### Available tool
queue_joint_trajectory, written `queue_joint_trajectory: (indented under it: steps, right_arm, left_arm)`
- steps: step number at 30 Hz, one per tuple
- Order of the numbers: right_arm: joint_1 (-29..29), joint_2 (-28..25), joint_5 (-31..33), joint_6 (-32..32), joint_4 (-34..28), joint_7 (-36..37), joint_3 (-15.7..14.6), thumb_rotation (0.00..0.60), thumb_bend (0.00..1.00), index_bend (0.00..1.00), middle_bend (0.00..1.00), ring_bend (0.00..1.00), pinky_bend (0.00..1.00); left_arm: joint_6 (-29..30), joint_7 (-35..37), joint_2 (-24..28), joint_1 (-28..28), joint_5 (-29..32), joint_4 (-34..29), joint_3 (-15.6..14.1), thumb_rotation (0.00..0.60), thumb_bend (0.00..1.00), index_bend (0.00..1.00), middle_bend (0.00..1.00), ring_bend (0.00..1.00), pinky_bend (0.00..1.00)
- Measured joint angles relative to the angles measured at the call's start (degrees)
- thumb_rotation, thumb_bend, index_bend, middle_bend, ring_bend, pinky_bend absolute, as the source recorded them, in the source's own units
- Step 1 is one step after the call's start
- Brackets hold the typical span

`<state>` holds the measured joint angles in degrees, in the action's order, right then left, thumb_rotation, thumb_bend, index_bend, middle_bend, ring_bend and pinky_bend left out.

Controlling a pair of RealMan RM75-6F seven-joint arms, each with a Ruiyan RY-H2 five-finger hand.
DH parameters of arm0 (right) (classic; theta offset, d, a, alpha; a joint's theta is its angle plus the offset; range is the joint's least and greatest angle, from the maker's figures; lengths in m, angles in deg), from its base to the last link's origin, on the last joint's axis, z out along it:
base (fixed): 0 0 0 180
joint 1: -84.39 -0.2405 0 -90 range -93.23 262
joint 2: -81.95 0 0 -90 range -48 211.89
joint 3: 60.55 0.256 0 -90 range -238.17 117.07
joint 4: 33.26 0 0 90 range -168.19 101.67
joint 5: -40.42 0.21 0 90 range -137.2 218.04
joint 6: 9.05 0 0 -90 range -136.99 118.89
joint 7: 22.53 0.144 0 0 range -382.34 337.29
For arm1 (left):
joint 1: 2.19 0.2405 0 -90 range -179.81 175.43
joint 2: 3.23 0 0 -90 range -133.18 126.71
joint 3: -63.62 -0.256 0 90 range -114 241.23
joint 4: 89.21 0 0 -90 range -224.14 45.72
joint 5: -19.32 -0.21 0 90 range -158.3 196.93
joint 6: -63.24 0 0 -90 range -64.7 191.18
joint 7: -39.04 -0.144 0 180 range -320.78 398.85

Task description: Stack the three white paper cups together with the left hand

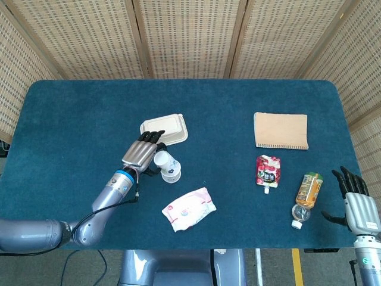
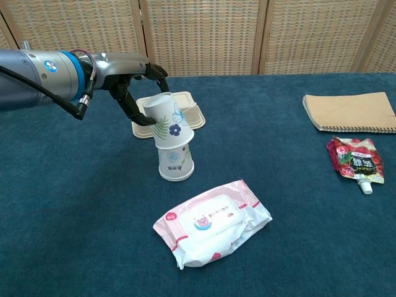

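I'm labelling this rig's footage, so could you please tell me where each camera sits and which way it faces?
Head view: high above the near edge, looking steeply down on the table; shows left hand with its arm, and right hand.
Chest view: low at the near edge, looking level across; shows only the left hand.
Shared: the held cup, lower cup, wipes pack.

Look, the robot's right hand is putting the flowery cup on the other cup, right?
Not quite: it is the left hand, not the right. The chest view shows it holding the flowery cup over the upside-down cup. The right hand holds nothing.
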<state>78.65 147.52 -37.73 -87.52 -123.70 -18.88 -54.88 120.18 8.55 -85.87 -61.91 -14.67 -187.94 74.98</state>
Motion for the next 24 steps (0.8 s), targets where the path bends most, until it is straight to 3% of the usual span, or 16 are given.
queue_joint_trajectory:
  steps: [6, 10, 18, 24]
  right_arm:
    - [0.0, 0.0, 0.0, 0.0, 0.0, 0.2, 0.0, 0.600, 0.00, 0.12, 0.00, 0.00, 0.00]
    - [0.1, -0.1, -0.2, -0.3, -0.1, 0.1, 0.0, 0.600, 0.00, 0.12, 0.00, 0.00, 0.00]
    - [0.2, -0.3, -0.3, -0.6, -0.2, 0.3, 0.1, 0.600, 0.00, 0.12, 0.00, 0.00, 0.00]
    - [0.2, -0.2, -0.5, -0.6, -0.2, 0.3, 0.0, 0.600, 0.00, 0.12, 0.00, 0.00, 0.00]
  left_arm:
    - [1.3, -0.4, -1.1, 0.0, -0.8, 0.6, -0.1, 0.600, 0.34, 0.22, 0.00, 0.00, 0.00]
    - [1.2, -1.3, -0.8, -0.2, -0.2, 0.1, -0.1, 0.600, 0.21, 0.12, 0.00, 0.00, 0.00]
    - [2.3, -1.6, 0.5, 0.2, 0.3, -2.5, -0.2, 0.600, 0.20, 0.11, 0.00, 0.00, 0.00]
    - [6.5, 0.8, 2.0, 3.5, -4.1, -5.3, -0.9, 0.600, 0.20, 0.10, 0.00, 0.00, 0.00]
